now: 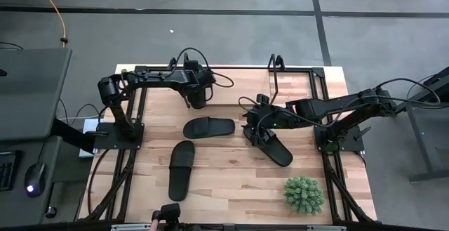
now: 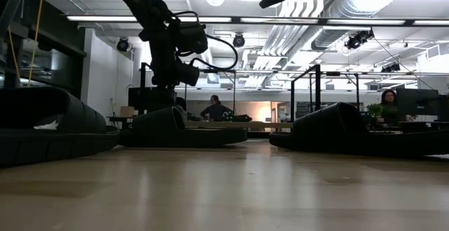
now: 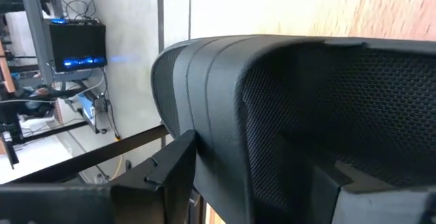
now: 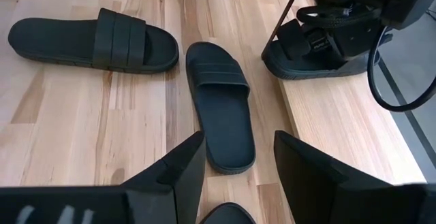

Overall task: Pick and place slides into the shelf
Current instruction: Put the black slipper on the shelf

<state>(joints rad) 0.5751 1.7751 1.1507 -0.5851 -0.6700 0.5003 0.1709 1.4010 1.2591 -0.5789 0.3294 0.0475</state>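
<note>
Left end effector (image 1: 198,97) is gripping one slide (image 3: 286,115) near the shelf (image 1: 295,73); right end effector (image 1: 258,134), fingers wide, is hovering over another (image 1: 275,149); two slides (image 1: 208,127) are lying on the counter (image 1: 231,182).

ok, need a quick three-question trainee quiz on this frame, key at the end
1. How many matte black slide sandals lie free on the light wooden tabletop, outside any gripper?
2. True or false: the right gripper is shut on a slide.
3. Which gripper holds a slide? A) the left gripper B) the right C) neither

Key: 1. three. 2. false, its fingers are open above a slide. 3. A, the held slide fills the left wrist view.
</note>
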